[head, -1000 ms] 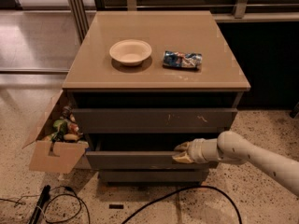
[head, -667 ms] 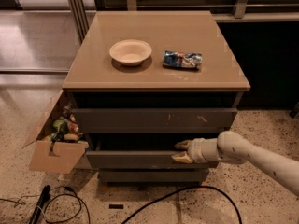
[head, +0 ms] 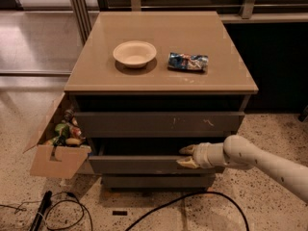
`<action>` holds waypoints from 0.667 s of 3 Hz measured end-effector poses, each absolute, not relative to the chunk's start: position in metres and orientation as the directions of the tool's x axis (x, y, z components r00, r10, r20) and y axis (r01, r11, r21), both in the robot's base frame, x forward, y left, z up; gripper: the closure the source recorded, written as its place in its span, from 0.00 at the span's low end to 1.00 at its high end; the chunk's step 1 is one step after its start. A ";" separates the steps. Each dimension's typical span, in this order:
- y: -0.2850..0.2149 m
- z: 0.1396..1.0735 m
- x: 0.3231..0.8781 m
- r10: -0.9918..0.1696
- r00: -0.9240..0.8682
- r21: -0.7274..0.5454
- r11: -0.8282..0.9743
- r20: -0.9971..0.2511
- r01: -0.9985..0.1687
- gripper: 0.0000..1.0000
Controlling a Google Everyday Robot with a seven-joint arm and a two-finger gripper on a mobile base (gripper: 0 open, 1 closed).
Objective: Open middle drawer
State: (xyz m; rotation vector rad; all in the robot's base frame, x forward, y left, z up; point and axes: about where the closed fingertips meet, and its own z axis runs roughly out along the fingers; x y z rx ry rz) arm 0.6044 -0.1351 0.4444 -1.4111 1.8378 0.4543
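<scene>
Speckled floor (head: 274, 129) surrounds the desk (head: 159, 83); we see the gripper (head: 186, 157) with jaws clamped on the middle drawer (head: 134, 165), only slightly out (we judge most pulling remains).

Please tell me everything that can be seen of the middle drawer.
The middle drawer has a wide, shallow, dark grey-brown front, flat, plain, without handle. It is pulled out a little, so a dark gap shows behind its top edge. The hand grips that edge right of the middle, one finger on each side.
</scene>
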 end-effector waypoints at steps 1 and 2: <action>-0.145 0.427 0.588 -0.648 -0.127 -0.136 0.340 -0.751 -0.931 1.00; -0.145 0.433 0.588 -0.648 -0.127 -0.136 0.340 -0.751 -0.931 1.00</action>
